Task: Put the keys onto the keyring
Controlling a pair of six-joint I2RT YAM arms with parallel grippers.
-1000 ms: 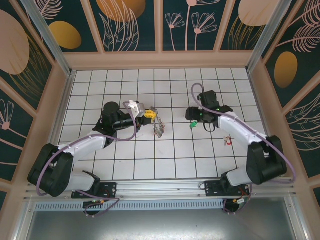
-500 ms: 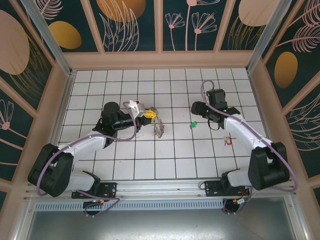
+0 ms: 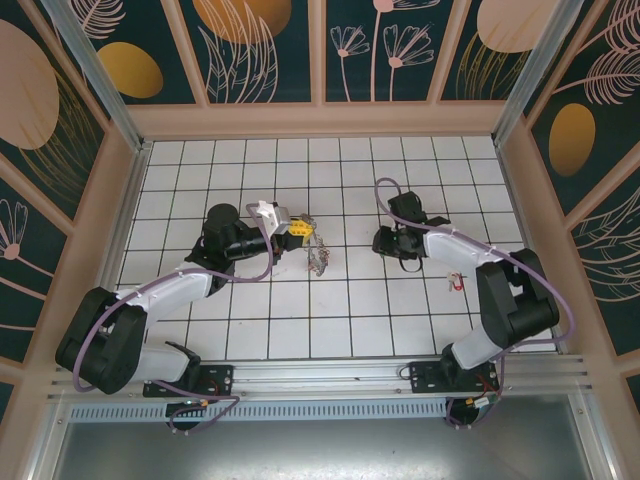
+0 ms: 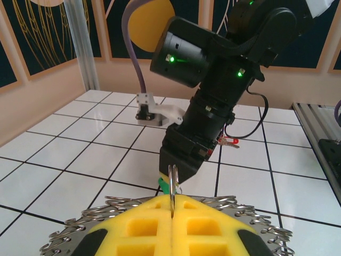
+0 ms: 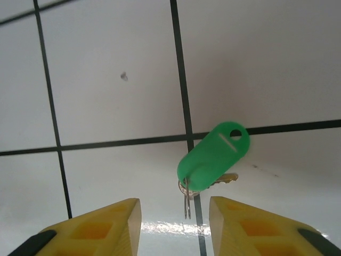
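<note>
**Evidently, the green-tagged key lies loose before the right gripper**

Top view: the left gripper sits at eleven o'clock of the keyring. A red-tagged key lies at four o'clock of the right gripper.

Left wrist: the yellow pads are pressed together on a thin upright loop of the keyring.

Right wrist: the fingers are partly apart and grip nothing. The green-tagged key lies at their one o'clock.
</note>
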